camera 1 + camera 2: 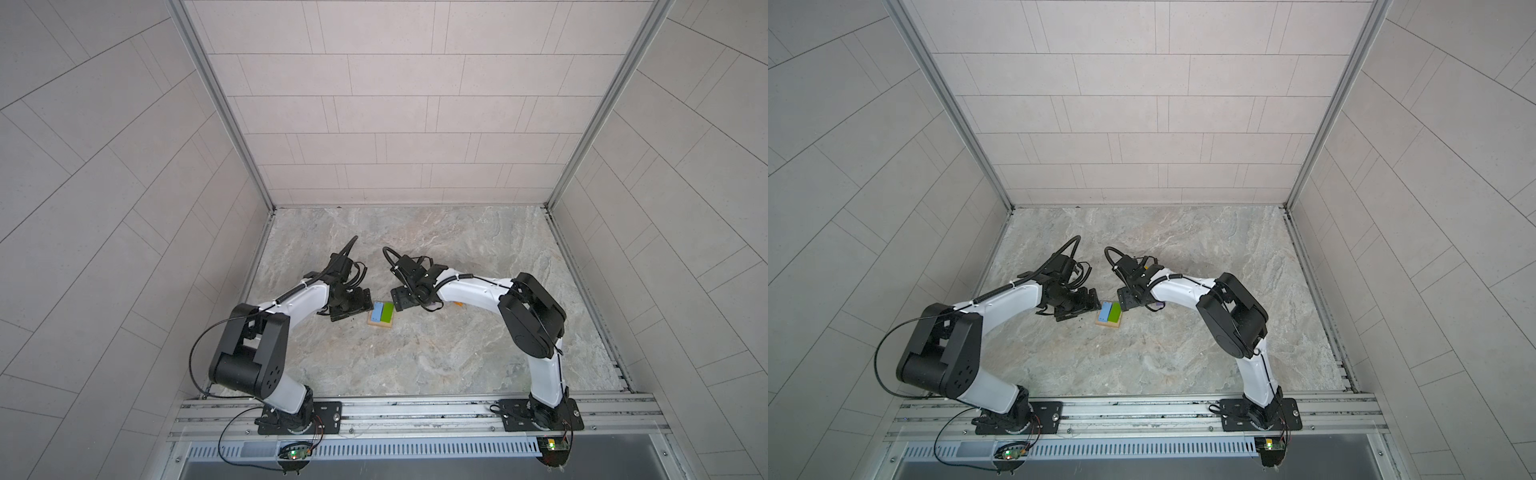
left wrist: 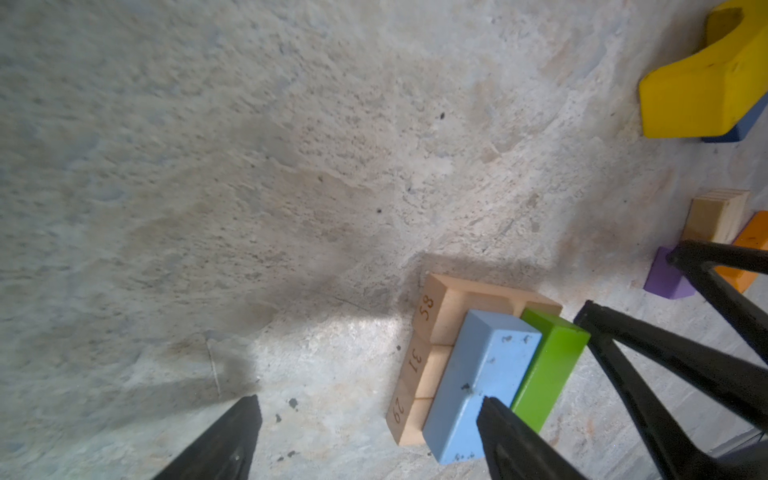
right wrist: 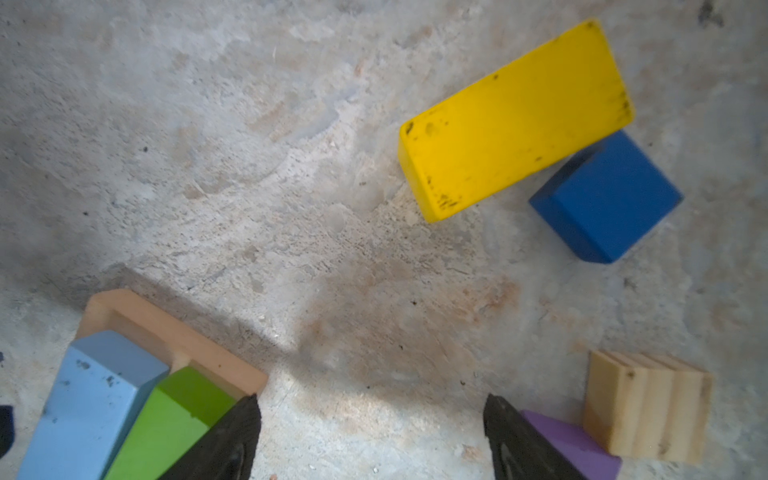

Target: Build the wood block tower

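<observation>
**A:** Where does the build stand?

**B:** On the marble table [image 1: 415, 353], between the two arms, the wood block tower [image 1: 381, 314] is two layers high. Three tan bars [image 2: 419, 361] lie flat, with a light-blue bar [image 2: 482, 374] and a green bar [image 2: 548, 361] lying side by side across them.

**A:** And the pincers?

**B:** Both are spread wide and empty. The left gripper [image 2: 366, 401] hangs just beside the tower, and the right gripper [image 3: 371, 401] is on its other side.

**A:** Which block next?

**B:** The yellow block [image 3: 515, 120] seems to lean on the dark-blue cube [image 3: 606, 199], so I'd free those later. The tan block [image 3: 648, 407] and purple cube [image 3: 573, 444] sit right by the right fingers.

**A:** How would you do it well?

**B:** Centre the jaws squarely on flat faces and lift straight up. Keep the left fingers clear of the light-blue bar, because a nudge could skew that layer.
</observation>
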Robot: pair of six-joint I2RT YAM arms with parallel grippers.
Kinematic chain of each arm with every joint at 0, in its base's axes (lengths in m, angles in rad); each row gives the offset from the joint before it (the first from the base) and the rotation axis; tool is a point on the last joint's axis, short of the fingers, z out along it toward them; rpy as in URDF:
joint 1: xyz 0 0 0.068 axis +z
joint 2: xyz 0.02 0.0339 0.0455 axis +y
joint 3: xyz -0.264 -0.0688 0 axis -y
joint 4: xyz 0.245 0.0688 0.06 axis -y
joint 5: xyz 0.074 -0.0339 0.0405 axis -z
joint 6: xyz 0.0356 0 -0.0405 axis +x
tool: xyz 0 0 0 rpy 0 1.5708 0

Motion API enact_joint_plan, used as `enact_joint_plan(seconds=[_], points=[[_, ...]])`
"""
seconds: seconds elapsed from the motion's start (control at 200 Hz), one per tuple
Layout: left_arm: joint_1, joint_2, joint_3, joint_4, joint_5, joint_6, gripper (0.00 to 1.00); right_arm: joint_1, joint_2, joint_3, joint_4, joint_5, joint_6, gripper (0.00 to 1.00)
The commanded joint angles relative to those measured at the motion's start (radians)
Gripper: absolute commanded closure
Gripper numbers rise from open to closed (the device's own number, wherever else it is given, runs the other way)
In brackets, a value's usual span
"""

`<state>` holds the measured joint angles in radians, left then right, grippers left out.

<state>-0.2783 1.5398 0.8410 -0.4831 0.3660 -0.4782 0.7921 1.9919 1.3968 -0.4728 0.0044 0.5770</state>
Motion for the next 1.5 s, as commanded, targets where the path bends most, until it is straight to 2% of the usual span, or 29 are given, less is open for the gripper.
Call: enact_joint_plan(seconds=[0.0, 0.861, 1.181, 1.491], points=[[-0.008, 0.014, 0.006, -0.009, -0.004, 0.012, 0.11, 0.010, 0.007, 0.004, 0.003, 0.008, -0.011, 0.15], [-0.012, 0.015, 0.008, -0.011, 0.001, 0.014, 0.11, 0.013, -0.034, -0.027, 0.012, 0.033, 0.004, 0.15], [-0.014, 0.014, 0.009, -0.012, 0.003, 0.015, 0.11, 0.015, -0.133, -0.146, 0.070, -0.017, 0.036, 0.15], [-0.018, 0.014, 0.009, -0.016, -0.001, 0.016, 0.11, 0.033, -0.157, -0.200, 0.111, -0.044, 0.057, 0.15]])
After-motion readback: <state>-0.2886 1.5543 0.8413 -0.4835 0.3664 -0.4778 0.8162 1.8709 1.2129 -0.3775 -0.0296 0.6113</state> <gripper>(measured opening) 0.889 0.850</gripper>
